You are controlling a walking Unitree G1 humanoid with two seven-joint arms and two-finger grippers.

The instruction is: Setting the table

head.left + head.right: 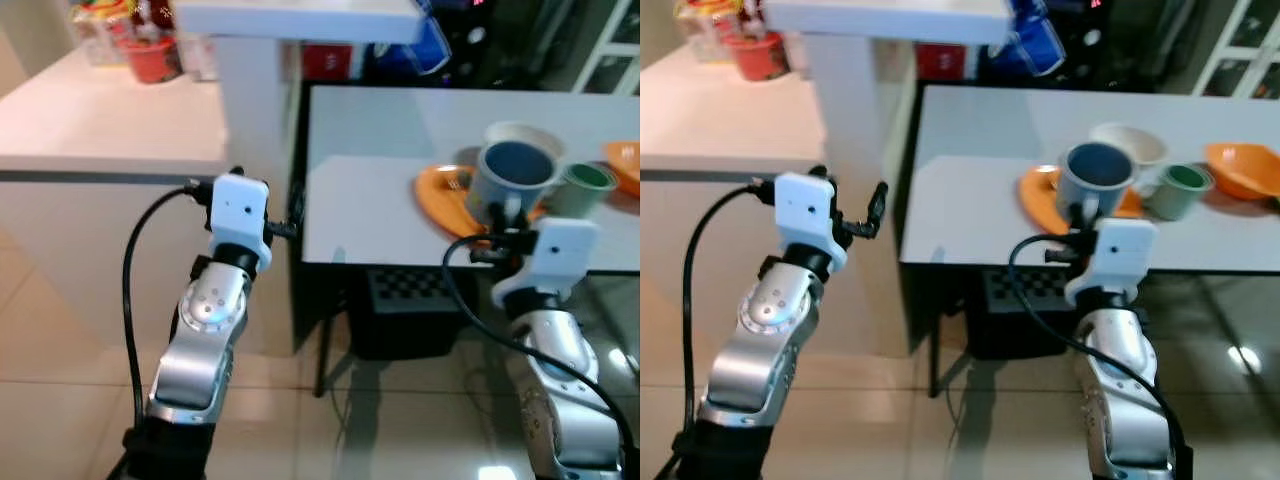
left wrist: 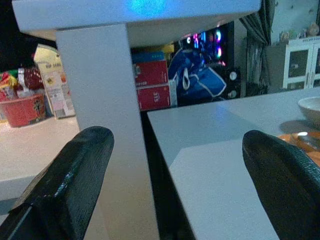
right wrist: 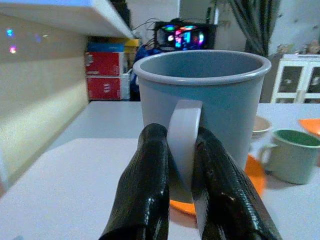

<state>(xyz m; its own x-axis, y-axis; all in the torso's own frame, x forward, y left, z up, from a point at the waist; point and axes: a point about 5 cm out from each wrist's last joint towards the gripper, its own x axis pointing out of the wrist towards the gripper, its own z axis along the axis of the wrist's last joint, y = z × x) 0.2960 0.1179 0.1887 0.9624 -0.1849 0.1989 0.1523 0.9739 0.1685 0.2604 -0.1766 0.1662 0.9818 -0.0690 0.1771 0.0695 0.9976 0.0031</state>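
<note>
White table (image 1: 380,215), right pincer (image 3: 182,165) around half-hidden blue mug handle (image 3: 184,135).

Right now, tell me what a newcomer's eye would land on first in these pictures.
First, the right pincer shut on the handle of a grey-blue mug, over an orange plate at the white table's near edge. Next, the bright crockery beside it: a green mug, a white bowl and an orange bowl farther right. The left pincer hangs open off the table's left edge, by a white post.
</note>
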